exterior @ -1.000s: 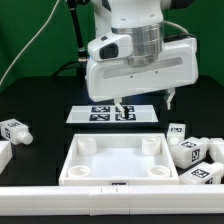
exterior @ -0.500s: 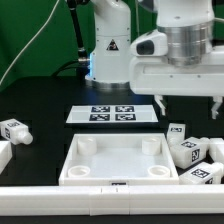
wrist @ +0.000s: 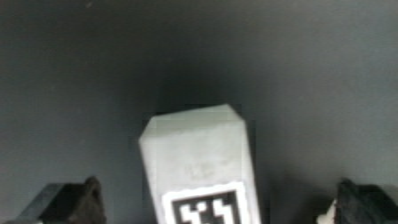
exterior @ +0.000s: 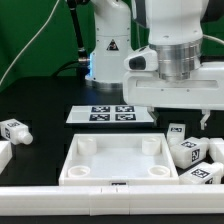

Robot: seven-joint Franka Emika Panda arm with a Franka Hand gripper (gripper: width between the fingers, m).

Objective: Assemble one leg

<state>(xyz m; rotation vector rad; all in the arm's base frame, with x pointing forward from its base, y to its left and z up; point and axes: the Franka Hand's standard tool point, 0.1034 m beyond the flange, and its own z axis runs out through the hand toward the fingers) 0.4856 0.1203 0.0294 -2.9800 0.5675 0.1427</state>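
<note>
Several white legs with marker tags lie in a cluster at the exterior view's right (exterior: 190,152), and one more lies at the far left (exterior: 14,130). My gripper (exterior: 183,118) hangs open just above the right cluster, near its rearmost leg (exterior: 176,131). In the wrist view one leg (wrist: 199,150) lies on the black table between my spread fingertips; its tag faces the camera. My gripper (wrist: 217,205) is open and holds nothing. The fingers do not touch the leg.
The large white square tray-like panel (exterior: 72,160) lies at the front centre. The marker board (exterior: 112,114) lies behind it. A white rail (exterior: 60,195) runs along the front edge. The robot base (exterior: 108,50) stands at the back.
My gripper has swung from over the marker board to the exterior view's right, then shifted back a little and come lower over the right cluster of legs. It stays open.
</note>
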